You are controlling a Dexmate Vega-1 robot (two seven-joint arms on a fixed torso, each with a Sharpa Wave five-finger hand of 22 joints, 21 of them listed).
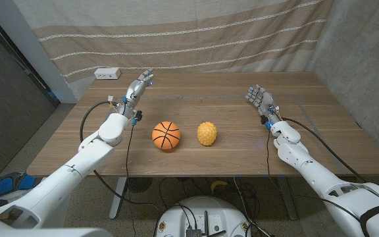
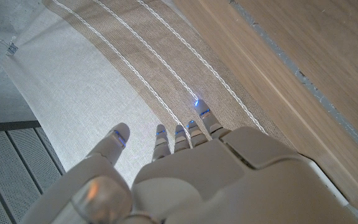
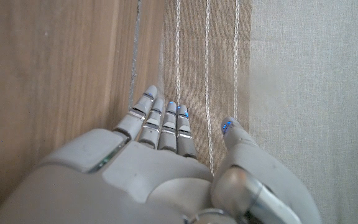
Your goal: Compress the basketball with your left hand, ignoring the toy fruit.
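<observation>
A small orange basketball point(image 1: 166, 135) with black seams sits on the wooden table point(image 1: 196, 164), near the middle. Beside it, toward the robot's right, lies a bumpy yellow toy fruit point(image 1: 206, 133). My left hand point(image 1: 139, 85) is raised over the far left part of the table, well behind the ball, fingers apart and holding nothing. In the left wrist view the left hand point(image 2: 185, 174) points at the curtain point(image 2: 104, 81). My right hand point(image 1: 258, 99) hangs over the far right side, fingers extended and empty; the right wrist view shows the right hand point(image 3: 166, 168) the same way.
A beige striped curtain point(image 1: 176, 33) hangs behind the table. A white power strip point(image 1: 107, 74) lies on the far left corner. Cables run along both forearms. A grey wall point(image 1: 367, 59) stands at the right.
</observation>
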